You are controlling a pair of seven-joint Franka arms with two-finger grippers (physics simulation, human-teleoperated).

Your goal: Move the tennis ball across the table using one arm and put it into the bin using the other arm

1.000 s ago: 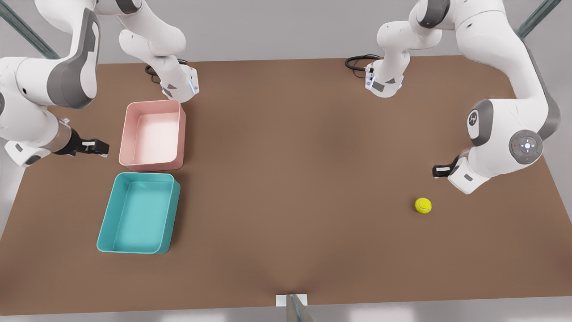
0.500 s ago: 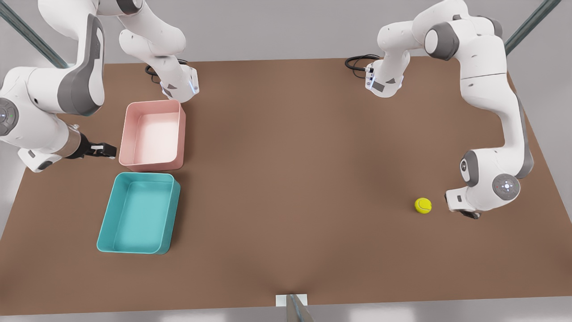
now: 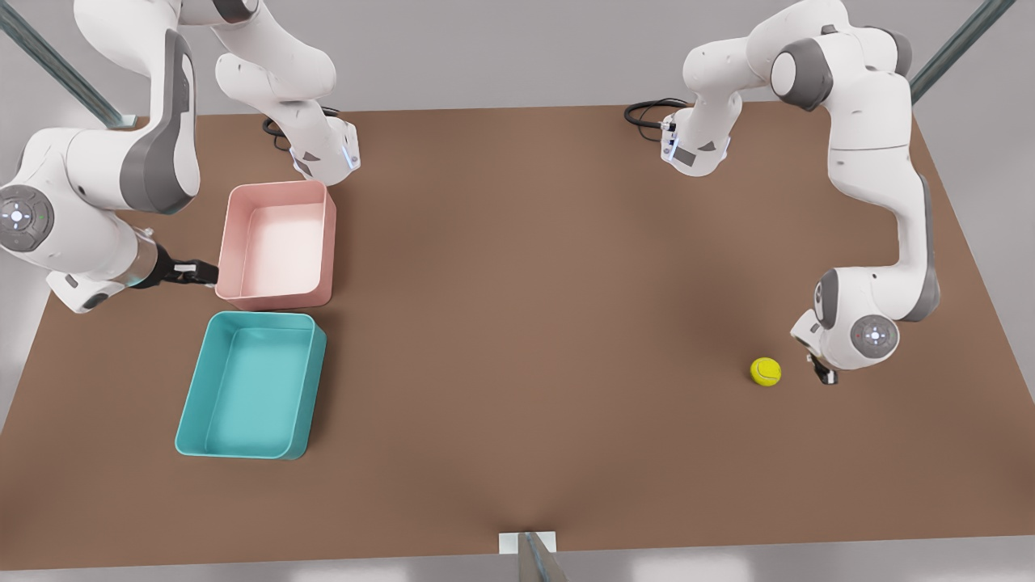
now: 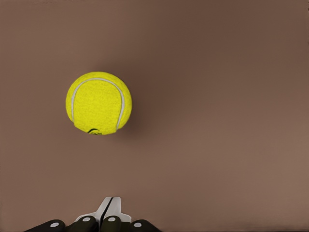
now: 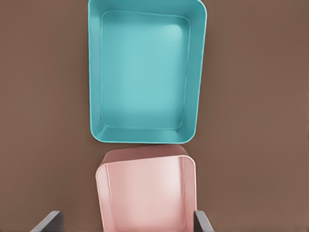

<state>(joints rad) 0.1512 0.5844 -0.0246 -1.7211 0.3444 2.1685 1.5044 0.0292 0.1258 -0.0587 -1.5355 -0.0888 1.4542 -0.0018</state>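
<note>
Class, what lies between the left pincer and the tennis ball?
Nothing: bare table separates the left pincer, fingers together, from the tennis ball in the left wrist view.

Pink bin (image 3: 277, 245) seen at front view's left side, rectangular, open-topped, nothing inside. Teal bin (image 3: 251, 385) set just beside it, nearer camera, also rectangular and open-topped, nothing inside; short ends nearly touching, narrow gap noted in right wrist view between teal bin (image 5: 147, 73) and pink bin (image 5: 146, 192). Teal bin slightly larger. Black cable (image 3: 652, 110) coiled at far edge, toward front view's right; second black cable (image 3: 276, 128) partly seen at far edge, above pink bin. Small white bracket (image 3: 527, 542) noted at near edge, centre. Grey wall (image 3: 501, 52) behind.
</note>
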